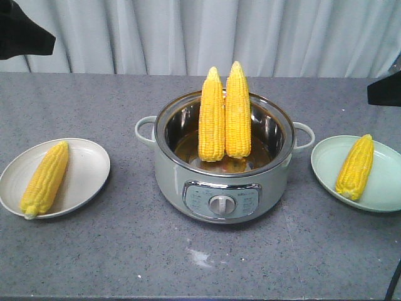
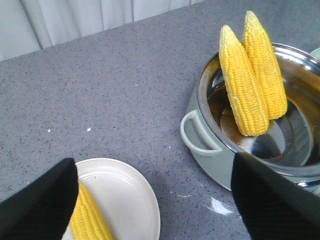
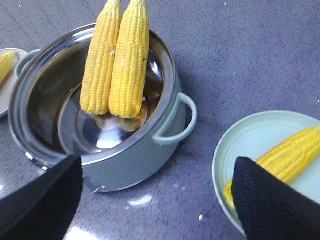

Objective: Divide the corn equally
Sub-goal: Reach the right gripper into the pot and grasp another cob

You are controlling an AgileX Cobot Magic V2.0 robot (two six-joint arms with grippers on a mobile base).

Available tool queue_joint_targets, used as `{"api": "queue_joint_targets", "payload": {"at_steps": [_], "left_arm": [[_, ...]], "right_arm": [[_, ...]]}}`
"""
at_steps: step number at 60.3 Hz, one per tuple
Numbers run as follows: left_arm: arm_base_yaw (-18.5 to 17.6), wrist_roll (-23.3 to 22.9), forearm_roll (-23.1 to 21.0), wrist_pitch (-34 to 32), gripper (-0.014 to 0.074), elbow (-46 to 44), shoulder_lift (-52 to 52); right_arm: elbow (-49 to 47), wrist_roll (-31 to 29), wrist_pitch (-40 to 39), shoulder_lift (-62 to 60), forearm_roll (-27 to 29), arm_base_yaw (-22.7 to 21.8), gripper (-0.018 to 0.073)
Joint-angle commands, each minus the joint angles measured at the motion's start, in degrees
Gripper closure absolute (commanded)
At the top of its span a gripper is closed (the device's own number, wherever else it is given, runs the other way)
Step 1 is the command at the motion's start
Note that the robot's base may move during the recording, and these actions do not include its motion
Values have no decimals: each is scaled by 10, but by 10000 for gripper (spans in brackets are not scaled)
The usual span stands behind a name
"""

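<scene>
Bench (image 1: 125, 251) is grey stone-look. Far left on it, left cob (image 1: 45, 179) lies flat and diagonal on cream plate (image 1: 94, 164). Left end effector (image 2: 154, 161) hovers near that plate, spread wide, nothing held; in its wrist view left cob runs behind one finger (image 2: 45, 205), contact not visible. Centre, pot (image 1: 188, 182) holds two pot cobs (image 1: 213, 119) standing side by side, touching, tips up, leaning on back rim, apart from both end effectors. Right end effector (image 3: 157, 159) hovers near green plate (image 3: 250, 135), spread wide, empty. Right cob (image 1: 355, 167) lies flat on green plate, partly hidden by one finger (image 3: 275, 205) in the right wrist view.
</scene>
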Motion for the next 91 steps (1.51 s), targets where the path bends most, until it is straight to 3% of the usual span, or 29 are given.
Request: {"api": "queue_joint_targets", "payload": {"at_steps": [1,14,26,43,64,83,91], "left_arm": [[-1,1,-21,-47,10,0,-21],[-1,1,-21,-55,10,-2,-21],[-1,1,-21,-53,10,-1,-21],[-1,1,-21,-52,10,-1,-21],[-1,1,-21,-51,10,-1,-21],[-1,1,-21,-51,10,-1,-21],[-1,1,-21,-51,10,-1,-21]], "right_arm": [[-14,-28,-60,16,27,32,-21],[-82,-52,-170,123,23,149,-21],[-212,-39,-171,262,23,204,-21],[-325,-36,-150,396,27,212,-21],[-337,-47,-166,448,52,212,-15],[-337,-84,-173,463,105,212,95],[-337,-85,-173,465,108,212,181]]}}
